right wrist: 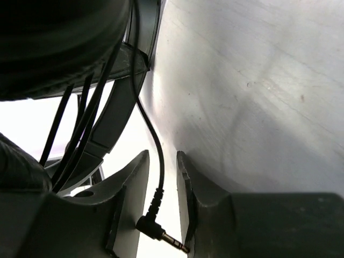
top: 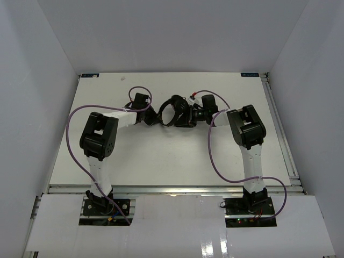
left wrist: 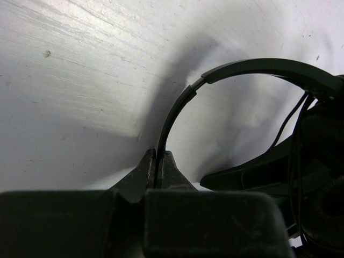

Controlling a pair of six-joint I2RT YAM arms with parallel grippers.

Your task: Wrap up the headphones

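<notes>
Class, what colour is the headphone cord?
The cord is black; the right wrist view shows it best.

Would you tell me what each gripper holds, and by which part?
The left gripper clamps the headphones by the thin headband. The right gripper stands open around the cord's plug, gripping nothing.

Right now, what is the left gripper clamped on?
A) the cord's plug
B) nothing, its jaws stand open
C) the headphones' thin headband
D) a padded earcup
C: in the left wrist view the left gripper has its jaws shut tight on the thin headband, which arches up and away to the right from between the fingertips.
</notes>
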